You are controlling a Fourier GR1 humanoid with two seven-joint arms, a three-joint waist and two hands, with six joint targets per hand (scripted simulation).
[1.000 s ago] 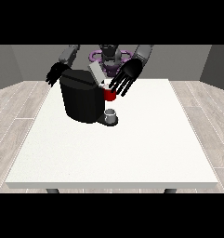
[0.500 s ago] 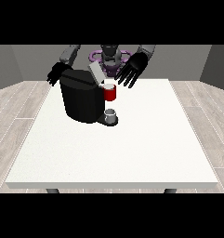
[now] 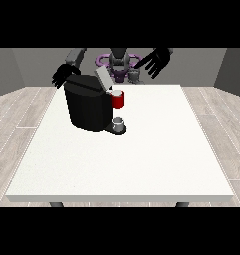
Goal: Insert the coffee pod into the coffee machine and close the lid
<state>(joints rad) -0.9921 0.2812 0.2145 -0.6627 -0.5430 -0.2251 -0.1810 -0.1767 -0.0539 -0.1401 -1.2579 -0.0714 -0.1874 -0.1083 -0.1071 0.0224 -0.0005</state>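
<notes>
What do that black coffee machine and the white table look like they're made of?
The coffee machine looks like matte black plastic: dark, smoothly rounded, with only faint sheen. Its raised lid is pale grey, perhaps plastic or brushed metal; hard to tell. The table has a flat, white, non-reflective top, likely laminate or painted board.

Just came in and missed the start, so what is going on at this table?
A humanoid robot stands behind a white table with a black coffee machine on it. Neither hand holds anything. The hand at the view's right is raised in the air with fingers spread, away from the machine. The hand at the view's left hangs just behind the machine's top corner. The machine's lid stands tilted up, and a red thing at the machine shows at its front.
</notes>
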